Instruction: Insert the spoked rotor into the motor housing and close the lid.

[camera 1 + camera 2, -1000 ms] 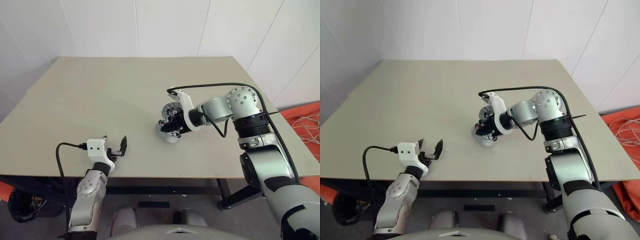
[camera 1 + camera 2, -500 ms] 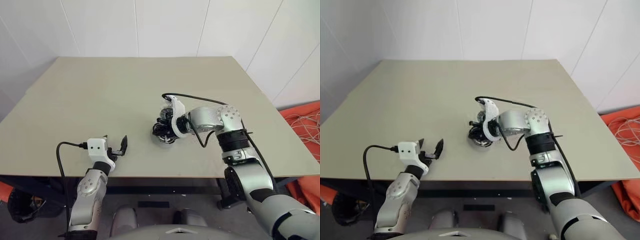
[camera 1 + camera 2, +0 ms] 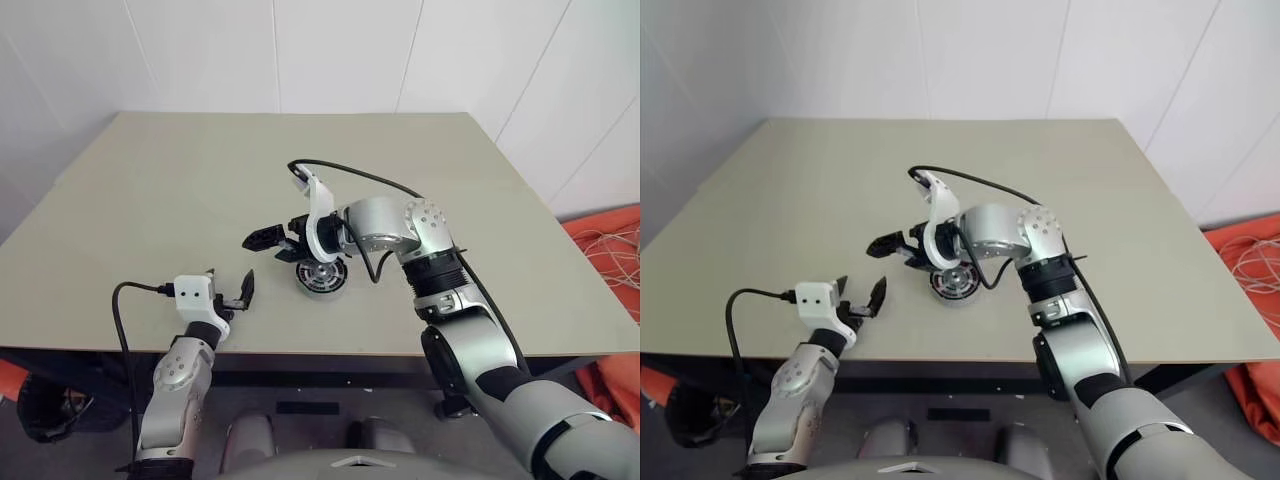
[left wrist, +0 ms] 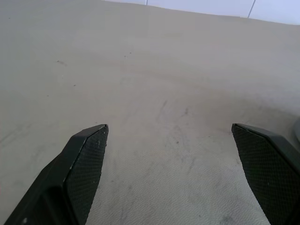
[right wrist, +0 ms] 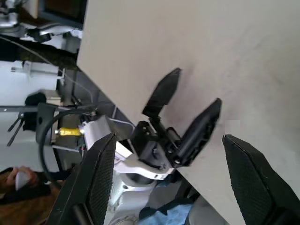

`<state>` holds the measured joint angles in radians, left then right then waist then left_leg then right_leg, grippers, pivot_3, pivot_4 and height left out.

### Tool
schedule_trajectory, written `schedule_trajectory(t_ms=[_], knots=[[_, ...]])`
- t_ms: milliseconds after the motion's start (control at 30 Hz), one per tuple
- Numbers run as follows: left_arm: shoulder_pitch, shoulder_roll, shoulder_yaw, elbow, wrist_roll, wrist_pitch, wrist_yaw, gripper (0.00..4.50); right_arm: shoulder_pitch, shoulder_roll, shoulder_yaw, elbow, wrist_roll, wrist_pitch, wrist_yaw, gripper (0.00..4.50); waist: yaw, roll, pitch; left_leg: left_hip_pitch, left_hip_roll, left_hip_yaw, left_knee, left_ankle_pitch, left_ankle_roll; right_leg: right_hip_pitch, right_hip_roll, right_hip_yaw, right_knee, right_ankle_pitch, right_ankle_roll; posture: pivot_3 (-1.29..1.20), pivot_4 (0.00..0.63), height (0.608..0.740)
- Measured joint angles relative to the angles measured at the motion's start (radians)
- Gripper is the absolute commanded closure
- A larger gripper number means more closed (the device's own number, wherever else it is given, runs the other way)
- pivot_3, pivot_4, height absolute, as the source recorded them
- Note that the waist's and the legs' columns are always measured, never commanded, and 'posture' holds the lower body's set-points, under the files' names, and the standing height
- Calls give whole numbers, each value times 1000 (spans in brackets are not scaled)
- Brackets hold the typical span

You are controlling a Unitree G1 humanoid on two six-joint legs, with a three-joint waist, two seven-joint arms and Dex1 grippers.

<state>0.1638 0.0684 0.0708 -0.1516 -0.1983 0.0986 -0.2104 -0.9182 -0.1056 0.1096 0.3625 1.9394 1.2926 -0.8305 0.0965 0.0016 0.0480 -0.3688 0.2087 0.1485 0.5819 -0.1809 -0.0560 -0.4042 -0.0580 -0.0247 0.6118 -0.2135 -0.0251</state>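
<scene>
Just below the centre of the left eye frame, on the table (image 3: 150, 190), you have one round assembly (image 3: 320, 277) sitting flat: a dark-rimmed disc with a notched-looking grey face and a dark middle. From here it reads as the motor housing still open, its inner parts showing on top, though it is too small to be sure the rotor is inside. Your right gripper (image 3: 272, 241) hangs just up and left of that assembly, pointing toward the left of the frame, fingers spread with nothing between them; it touches nothing. Your left gripper (image 3: 231, 287) sits at the lower left near the table's front edge, well apart from the assembly, fingers wide and empty, with bare tabletop between them in its own wrist view. By the look of it, the job is not done; the lid still has to be closed.
</scene>
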Motion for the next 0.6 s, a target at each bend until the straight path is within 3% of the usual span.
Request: schedule_trajectory(t_ms=[67, 133, 200, 300, 433, 600], knots=[[0, 1, 3, 12, 0, -2, -3, 0, -22, -71, 21, -55, -25, 68, 107, 560, 3, 0, 0, -1, -1, 0, 0, 0, 0, 1, 0, 0, -3, 3, 4, 0, 0, 740], [-1, 1, 4, 24, 0, -4, -5, 0, -45, -183, 53, -190, -159, 121, 318, 560, 6, -1, 0, -3, -1, -1, 1, 0, 0, 1, -1, 0, -5, 5, 8, 0, 0, 740], [-2, 0, 4, 27, -1, -9, -7, 0, -63, -349, 166, -407, -409, 58, 620, 560, 12, -1, 0, -4, -1, -1, 1, 0, 0, 2, -1, 0, -6, 5, 10, 0, 0, 740], [-2, 0, 6, 34, -1, -15, -11, 0, -58, -602, 397, -622, -907, -326, 1170, 560, 28, -4, -2, -6, -1, -1, 0, 0, 0, 3, -1, 0, -6, 4, 11, 0, 0, 740], [-2, -1, 7, 41, -2, -21, -16, 0, 13, -666, 511, -607, -1295, -759, 1609, 560, 29, -5, -3, -4, -1, -1, 1, -2, 3, 1, -1, 1, -5, 2, 8, 0, 0, 740], [-2, -1, 9, 45, -3, -23, -16, 0, 31, -612, 505, -502, -1490, -975, 1803, 560, 25, -5, -3, 0, 0, 0, 5, -2, 5, 2, 0, 1, -3, 4, 3, 0, 0, 740]])
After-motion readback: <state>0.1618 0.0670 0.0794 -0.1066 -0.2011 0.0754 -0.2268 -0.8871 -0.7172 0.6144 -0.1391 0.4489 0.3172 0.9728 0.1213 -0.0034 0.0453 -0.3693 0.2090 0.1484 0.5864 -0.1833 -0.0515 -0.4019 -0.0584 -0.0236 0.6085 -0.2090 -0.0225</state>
